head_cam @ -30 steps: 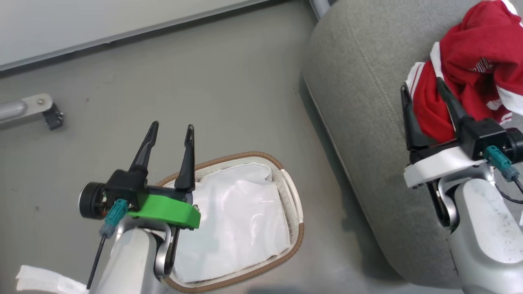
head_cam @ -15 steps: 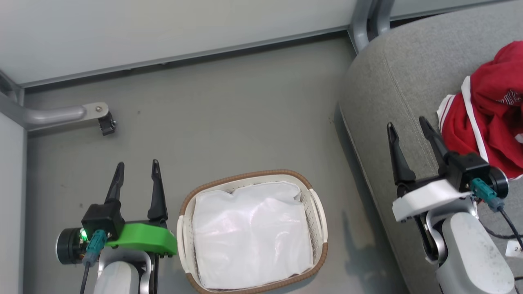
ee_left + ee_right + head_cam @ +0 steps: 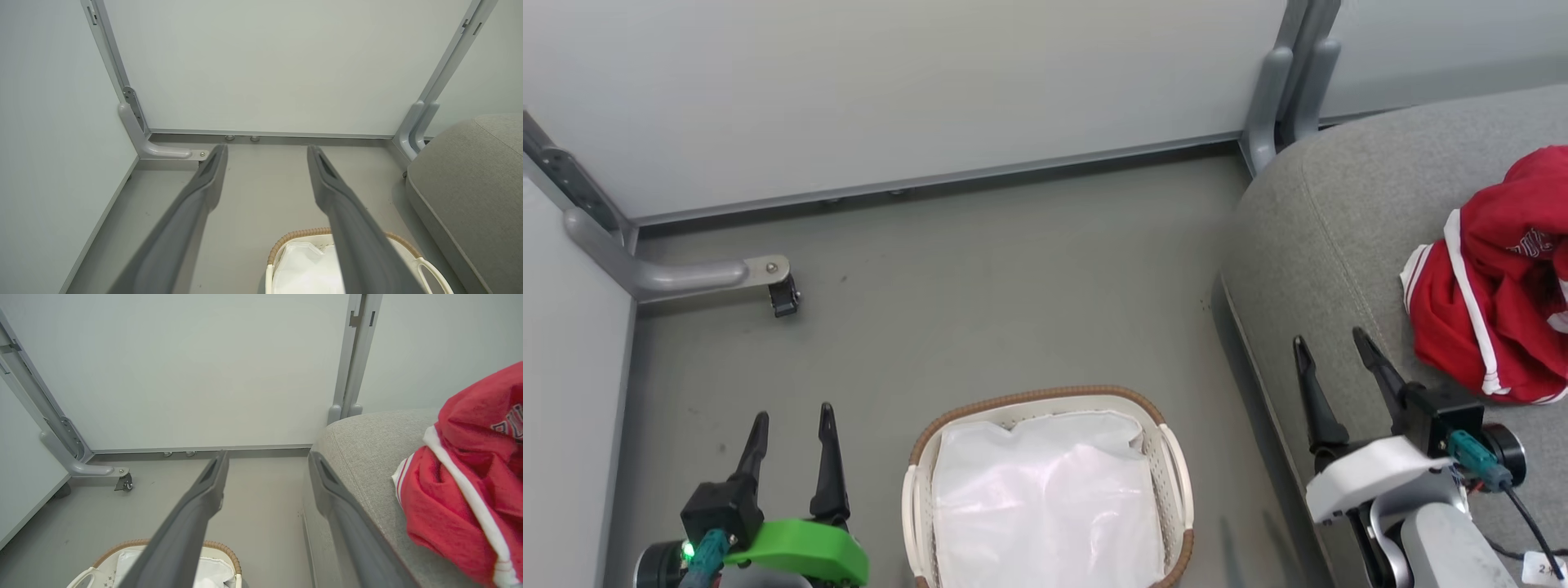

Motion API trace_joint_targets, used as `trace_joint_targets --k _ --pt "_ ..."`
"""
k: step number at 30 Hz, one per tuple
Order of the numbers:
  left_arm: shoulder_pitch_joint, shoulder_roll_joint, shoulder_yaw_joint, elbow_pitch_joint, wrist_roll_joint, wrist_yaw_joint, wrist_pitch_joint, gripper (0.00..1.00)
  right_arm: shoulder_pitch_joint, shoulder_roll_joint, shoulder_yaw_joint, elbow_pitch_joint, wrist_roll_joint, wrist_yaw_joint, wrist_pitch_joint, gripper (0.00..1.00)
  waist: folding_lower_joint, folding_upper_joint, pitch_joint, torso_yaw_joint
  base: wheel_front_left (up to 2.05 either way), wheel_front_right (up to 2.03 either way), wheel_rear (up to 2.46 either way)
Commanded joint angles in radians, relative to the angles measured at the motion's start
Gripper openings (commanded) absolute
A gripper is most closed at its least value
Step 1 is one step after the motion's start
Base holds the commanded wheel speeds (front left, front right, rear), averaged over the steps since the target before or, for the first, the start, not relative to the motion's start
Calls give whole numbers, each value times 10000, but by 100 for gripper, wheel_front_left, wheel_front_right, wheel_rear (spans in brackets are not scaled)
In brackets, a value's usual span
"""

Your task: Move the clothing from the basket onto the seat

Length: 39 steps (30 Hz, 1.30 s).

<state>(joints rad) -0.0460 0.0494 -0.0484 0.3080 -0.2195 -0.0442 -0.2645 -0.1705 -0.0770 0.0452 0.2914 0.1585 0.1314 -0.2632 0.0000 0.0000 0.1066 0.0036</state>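
Grey smooth floor everywhere, boxed in by pale flat wall panels on grey metal posts. One rounded metal foot sticks out of the left corner with a little black caster at its end.

The basket sits on the floor at the bottom of the head view. It's oval cream plastic with small holes punched through the wall and a brown woven rim on top. Inside it is a white sheet, crinkly and a bit shiny.

The seat fills the right side, a big grey woven-fabric cushion with soft rounded edges and a stitched seam following the curve. The clothing is up on the seat in a crumpled red heap with white stripes and trim. A bit of white lettering shows on a fold, too scrunched to read.

The left gripper hangs over the floor just left of the basket, on a bright green mount. Its two long dark tapered fingers are spread apart with nothing between them, and in the left wrist view bare floor shows in the gap.

The right gripper, on a white mount, shows against the seat's front edge, near the clothing but not touching it. Its fingers are spread wide too, and it isn't holding anything.
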Motion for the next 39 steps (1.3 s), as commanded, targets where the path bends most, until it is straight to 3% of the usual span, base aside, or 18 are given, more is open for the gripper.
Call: trace_joint_targets --k 1,14,15,18,39 --pt "232 24 41 44 -25 -64 4 100 235 8 -53 35 57 -14 -21 100 0 0 -290 100 0 0 0" --pt "908 24 214 334 -563 -360 4 100 894 123 41 301 67 -14 -21 100 0 0 -860 34 0 0 0" --pt "784 -8 174 415 -531 -347 1 0 794 161 43 361 8 0 2 0 0 0 -851 50 0 0 0" --pt "790 -44 156 675 -551 -348 15 0 898 230 44 609 31 0 27 0 0 0 -857 49 0 0 0" --pt "371 -25 557 320 -4118 -491 1022 0 802 234 -408 305 3896 -2 1036 0 0 0 -887 35 0 0 0"
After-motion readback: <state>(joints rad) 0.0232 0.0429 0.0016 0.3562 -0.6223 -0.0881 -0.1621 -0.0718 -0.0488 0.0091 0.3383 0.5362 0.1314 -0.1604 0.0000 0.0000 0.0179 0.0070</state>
